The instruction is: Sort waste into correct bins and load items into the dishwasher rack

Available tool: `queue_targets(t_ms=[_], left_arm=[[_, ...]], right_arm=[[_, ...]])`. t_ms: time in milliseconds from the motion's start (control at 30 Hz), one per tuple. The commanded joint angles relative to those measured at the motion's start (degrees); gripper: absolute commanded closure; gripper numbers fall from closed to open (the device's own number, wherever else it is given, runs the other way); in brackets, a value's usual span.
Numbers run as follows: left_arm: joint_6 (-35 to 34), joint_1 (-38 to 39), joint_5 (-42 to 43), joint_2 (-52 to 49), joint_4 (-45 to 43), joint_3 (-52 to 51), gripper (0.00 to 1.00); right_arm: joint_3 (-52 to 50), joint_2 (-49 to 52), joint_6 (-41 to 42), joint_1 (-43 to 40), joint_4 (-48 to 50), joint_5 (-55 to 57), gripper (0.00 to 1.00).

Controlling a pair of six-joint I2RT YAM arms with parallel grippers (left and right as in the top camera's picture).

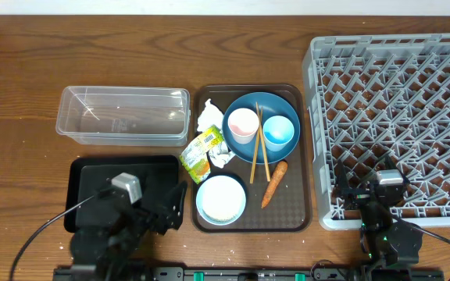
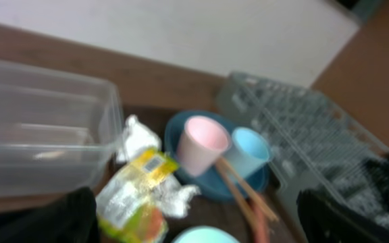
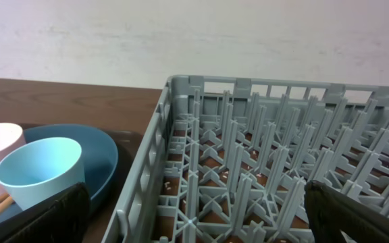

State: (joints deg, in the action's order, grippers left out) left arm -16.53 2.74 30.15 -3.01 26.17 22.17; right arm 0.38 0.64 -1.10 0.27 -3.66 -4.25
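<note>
Left gripper (image 1: 175,207) noted spread wide, empty, at black tray (image 1: 92,176) edge; right gripper (image 1: 364,187) likewise, at dishwasher rack (image 1: 397,94) corner. Wrapper (image 1: 199,150), tissue (image 1: 209,117) found touching on brown tray (image 1: 291,209) beside plate (image 1: 276,105). Risk judged: tissue dragged along with wrapper; chopsticks (image 1: 256,152) knocked, pink cup (image 1: 243,123) tipped.

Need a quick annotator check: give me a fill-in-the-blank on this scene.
The pink cup and the light-blue cup stand on the dark-blue ____.
The carrot lies on the ____ tray.
The left gripper and the right gripper are both ____.
Missing: plate; brown; open.
</note>
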Motion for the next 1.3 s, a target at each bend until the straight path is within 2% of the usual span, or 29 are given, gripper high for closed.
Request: queue_targets(t_ms=[0, 200, 367, 467, 633, 933, 967, 1033, 1133, 1167, 1200, 1267], left_arm=[[3.54, 0.17, 1.97, -4.11, 6.6, 9.55, 0.03], [9.18, 0.2, -0.33, -19.56, 27.89, 30.34, 0.03], [9.46, 0.2, -5.4, -35.78, 46.88, 49.13, 0.03], [9.44, 0.2, -5.33, -43.39, 54.36, 56.37, 0.03], [5.66, 0.2, -5.14, -50.95, 56.08, 57.88, 0.03], [5.53, 0.2, -5.14, -59.98, 55.34, 57.88, 0.04], [5.53, 0.2, -5.16, -60.96, 55.23, 57.81, 0.09], [5.53, 0.2, -5.14, -62.82, 54.38, 57.42, 0.33], [4.5, 0.24, -5.03, -64.63, 53.02, 55.78, 0.62], [3.85, 0.24, -4.9, -65.18, 52.96, 55.17, 0.74], [2.99, 0.24, -4.9, -65.75, 52.83, 54.55, 0.91], [1.97, 0.24, -4.9, -66.62, 52.54, 53.75, 0.94]], right_arm=[[-0.07, -0.11, -0.24, -0.42, -0.26, 0.37, 0.01], [-0.07, -0.11, -0.24, -0.42, -0.26, 0.37, 0.01], [-0.07, -0.11, -0.24, -0.42, -0.26, 0.37, 0.01], [-0.09, -0.11, -0.24, -0.42, -0.26, 0.37, 0.01], [-0.07, -0.11, -0.24, -0.42, -0.26, 0.37, 0.01], [-0.07, -0.11, -0.24, -0.42, -0.26, 0.37, 0.01], [-0.07, -0.11, -0.24, -0.42, -0.26, 0.37, 0.01], [-0.07, -0.11, -0.24, -0.42, -0.26, 0.37, 0.01], [-0.09, -0.11, -0.24, -0.42, -0.26, 0.37, 0.01], [-0.09, -0.11, -0.24, -0.42, -0.26, 0.37, 0.01], [-0.09, -0.11, -0.24, -0.42, -0.26, 0.37, 0.01], [-0.07, -0.11, -0.24, -0.42, -0.26, 0.37, 0.01]])
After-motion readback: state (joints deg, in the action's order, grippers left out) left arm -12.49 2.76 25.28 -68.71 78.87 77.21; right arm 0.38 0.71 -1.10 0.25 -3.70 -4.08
